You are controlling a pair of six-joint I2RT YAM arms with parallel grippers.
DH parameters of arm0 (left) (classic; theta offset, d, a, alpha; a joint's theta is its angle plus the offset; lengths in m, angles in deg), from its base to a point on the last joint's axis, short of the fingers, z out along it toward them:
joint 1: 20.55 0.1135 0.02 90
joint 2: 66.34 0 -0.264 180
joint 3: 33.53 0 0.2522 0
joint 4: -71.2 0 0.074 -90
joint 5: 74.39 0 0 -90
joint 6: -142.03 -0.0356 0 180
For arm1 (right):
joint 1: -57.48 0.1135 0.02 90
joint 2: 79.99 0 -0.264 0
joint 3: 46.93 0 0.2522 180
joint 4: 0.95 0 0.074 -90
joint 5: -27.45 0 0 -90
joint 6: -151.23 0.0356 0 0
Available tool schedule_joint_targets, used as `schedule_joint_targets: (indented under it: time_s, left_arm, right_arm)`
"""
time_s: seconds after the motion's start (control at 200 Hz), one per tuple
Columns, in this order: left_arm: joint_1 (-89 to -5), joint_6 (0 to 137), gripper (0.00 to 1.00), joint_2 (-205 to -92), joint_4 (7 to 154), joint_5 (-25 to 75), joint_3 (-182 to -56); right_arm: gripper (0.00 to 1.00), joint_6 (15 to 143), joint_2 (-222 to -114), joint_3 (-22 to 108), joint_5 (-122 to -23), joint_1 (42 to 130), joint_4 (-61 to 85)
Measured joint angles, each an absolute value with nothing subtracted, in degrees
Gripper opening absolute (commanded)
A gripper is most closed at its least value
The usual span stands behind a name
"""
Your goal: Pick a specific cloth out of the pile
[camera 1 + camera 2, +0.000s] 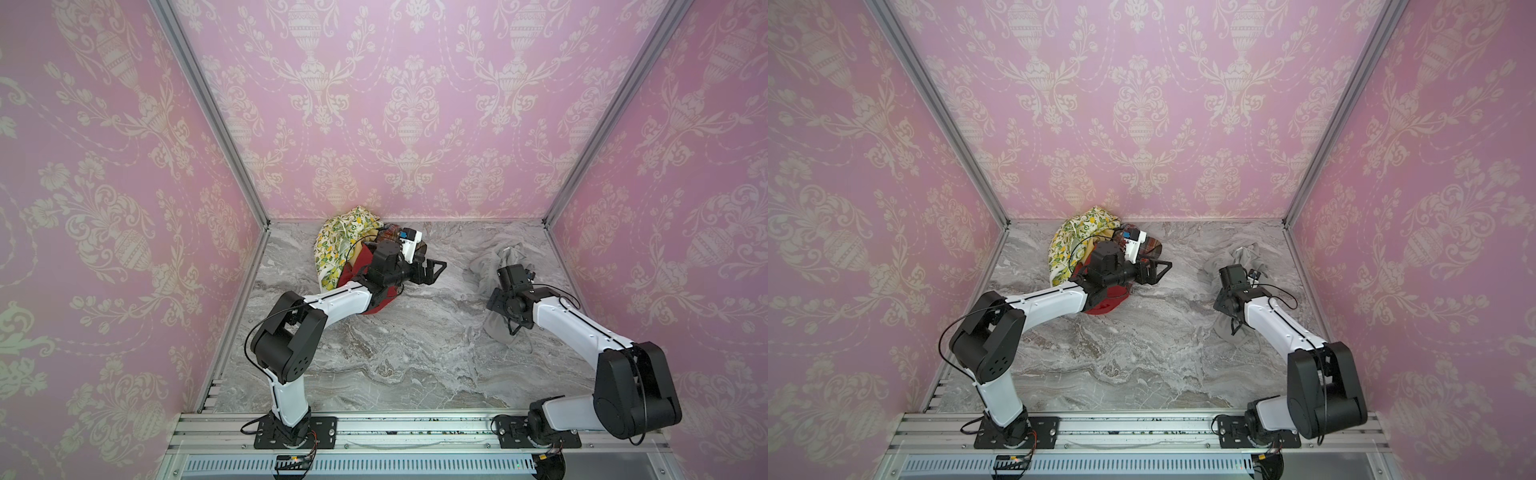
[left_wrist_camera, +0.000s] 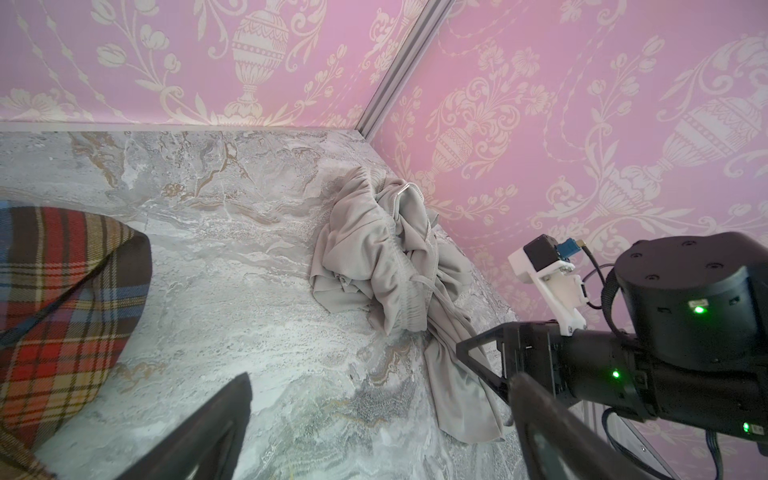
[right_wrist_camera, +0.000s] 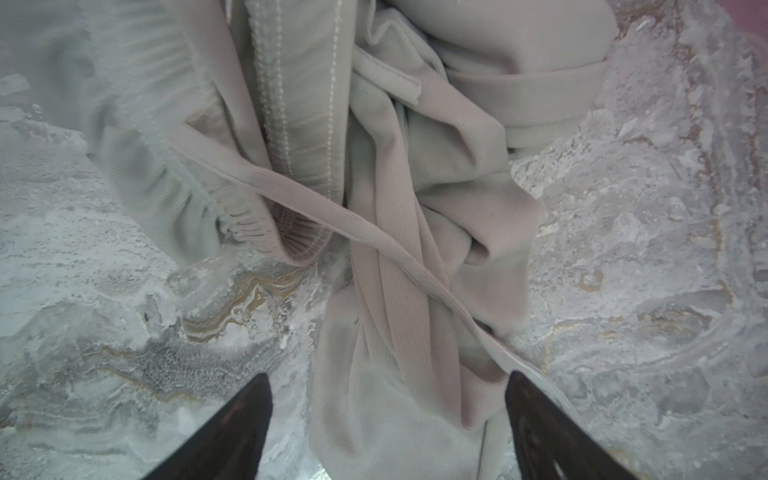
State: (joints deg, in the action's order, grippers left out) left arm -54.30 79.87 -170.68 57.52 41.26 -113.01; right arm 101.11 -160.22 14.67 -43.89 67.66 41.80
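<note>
On my left, the pile (image 1: pixel 336 249) sits against the back wall. My left tool (image 1: pixel 436 272) hangs just beside it, spread and empty. Well apart to the right, the cloth (image 2: pixel 386 257) lies crumpled on the bench (image 1: pixel 395 353). My right tool (image 3: pixel 386 382) straddles it, spread wide, pinching nothing.

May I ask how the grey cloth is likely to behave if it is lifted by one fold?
The grey cloth will probably droop and unfurl rather than hold its shape, since it lies crumpled in soft folds. Its loose strap may trail or snag. The fabric looks thin, so it is likely light.
</note>
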Motion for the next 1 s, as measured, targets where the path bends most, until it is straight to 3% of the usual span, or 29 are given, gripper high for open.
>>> schedule_joint_targets:
  time_s: [0.1, 0.23, 0.26, 0.3, 0.31, 0.32, 0.335, 0.57, 0.706, 0.846, 0.931, 0.996]
  left_arm:
    - [-54.3, 79.87, 0.98, -170.68, 57.48, 41.26, -113.03]
    - [-54.3, 79.89, 0.98, -170.68, 57.46, 41.28, -113.01]
    - [-54.3, 79.89, 0.98, -170.68, 57.46, 41.28, -113.03]
    - [-54.3, 79.89, 0.98, -170.68, 57.46, 41.28, -113.01]
    - [-54.3, 79.89, 0.98, -170.68, 57.46, 41.28, -113.01]
    - [-54.3, 79.89, 0.98, -170.68, 57.46, 41.28, -113.03]
    - [-54.3, 79.89, 0.99, -170.68, 57.46, 41.28, -113.03]
    - [-54.3, 79.89, 0.98, -170.61, 57.52, 41.31, -113.01]
    - [-54.3, 79.89, 0.98, -170.57, 57.57, 41.31, -113.03]
    - [-54.3, 79.91, 0.98, -170.57, 57.57, 41.28, -113.03]
    - [-54.3, 79.91, 0.98, -170.57, 57.59, 41.28, -113.01]
    - [-54.3, 79.91, 0.98, -170.57, 57.68, 41.28, -113.01]
  right_arm:
    - [0.78, 102.02, -162.1, 14.38, -44.16, 67.22, 40.82]
    - [0.61, 101.87, -166.32, 14.45, -45.47, 64.92, 39.0]
    - [0.5, 101.7, -167.37, 14.56, -45.82, 64.18, 38.72]
    - [0.2, 101.43, -168.61, 14.82, -46.36, 63.41, 38.48]
    - [0.18, 101.35, -168.96, 14.91, -46.6, 63.2, 38.41]
    - [0.06, 100.93, -169.25, 15.02, -46.8, 62.98, 38.39]
    - [0.0, 100.95, -169.64, 15.15, -47.02, 62.72, 38.35]
    - [0.0, 96.43, -166.06, 22.21, -45.8, 61.73, 42.19]
    - [0.0, 93.26, -163.08, 34.45, -45.12, 61.69, 43.96]
    - [0.0, 90.86, -167.35, 45.99, -45.4, 61.29, 43.07]
    - [0.09, 89.65, -173.42, 49.88, -46.47, 60.88, 42.63]
    - [0.3, 88.73, -179.28, 51.91, -47.43, 60.55, 42.76]
